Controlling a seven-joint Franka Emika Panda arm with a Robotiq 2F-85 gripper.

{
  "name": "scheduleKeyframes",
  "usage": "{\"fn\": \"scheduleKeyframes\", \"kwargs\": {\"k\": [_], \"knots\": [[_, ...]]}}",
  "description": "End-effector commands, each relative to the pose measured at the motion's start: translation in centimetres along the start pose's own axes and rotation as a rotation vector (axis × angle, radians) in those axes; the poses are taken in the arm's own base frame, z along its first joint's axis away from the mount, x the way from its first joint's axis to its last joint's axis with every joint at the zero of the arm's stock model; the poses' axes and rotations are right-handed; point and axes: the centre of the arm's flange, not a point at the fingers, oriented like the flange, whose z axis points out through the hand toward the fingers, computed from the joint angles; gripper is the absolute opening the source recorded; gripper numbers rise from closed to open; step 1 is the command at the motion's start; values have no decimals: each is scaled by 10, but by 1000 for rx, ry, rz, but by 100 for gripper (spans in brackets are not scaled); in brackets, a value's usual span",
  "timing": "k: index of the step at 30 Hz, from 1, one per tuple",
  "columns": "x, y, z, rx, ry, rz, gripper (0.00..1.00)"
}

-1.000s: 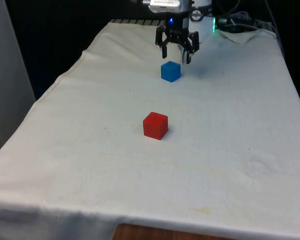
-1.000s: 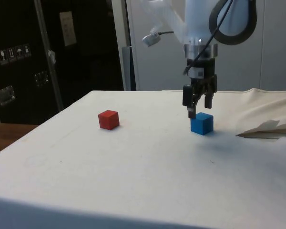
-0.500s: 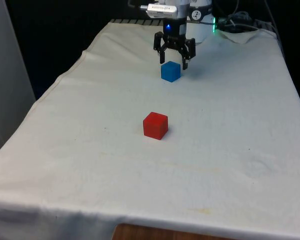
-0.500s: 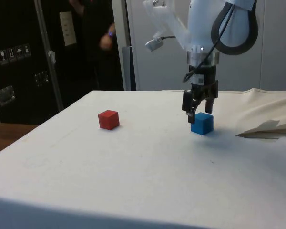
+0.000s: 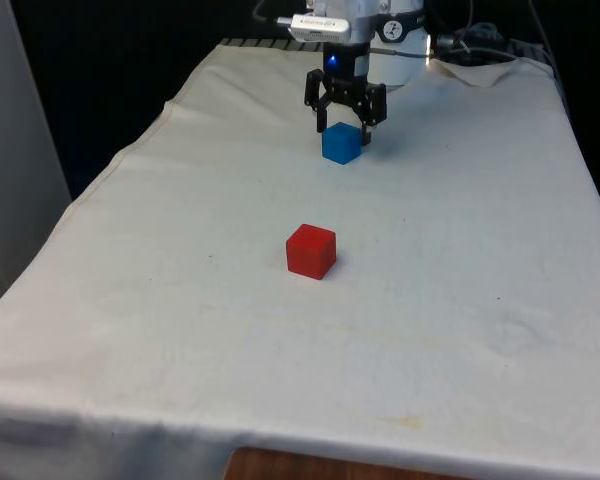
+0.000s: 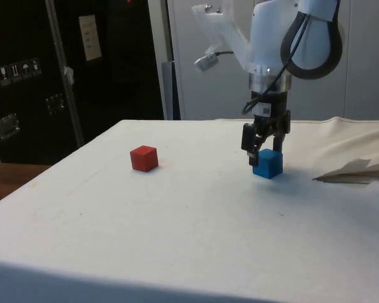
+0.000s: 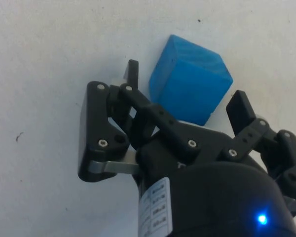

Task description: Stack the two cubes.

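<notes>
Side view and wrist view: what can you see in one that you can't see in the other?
The side view has the red cube sitting apart on the white cloth, with dark cabinets behind. The wrist view looks from above, with one finger on each side of the blue cube, a gap at each. Both have the blue cube and the open gripper around it.

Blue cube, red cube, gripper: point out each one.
blue cube (image 5: 341,146), front view, on its front face.
red cube (image 6: 144,158), side view, on its near face.
gripper (image 7: 185,98), wrist view, midway between the open fingers, over the cube.
</notes>
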Motion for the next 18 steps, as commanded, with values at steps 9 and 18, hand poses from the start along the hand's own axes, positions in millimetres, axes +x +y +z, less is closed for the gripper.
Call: {"fn": "scheduleKeyframes", "kwargs": {"k": [9, 18], "knots": [[2, 2, 4, -4, 6, 17, 61], [2, 2, 5, -5, 5, 21, 0]]}}
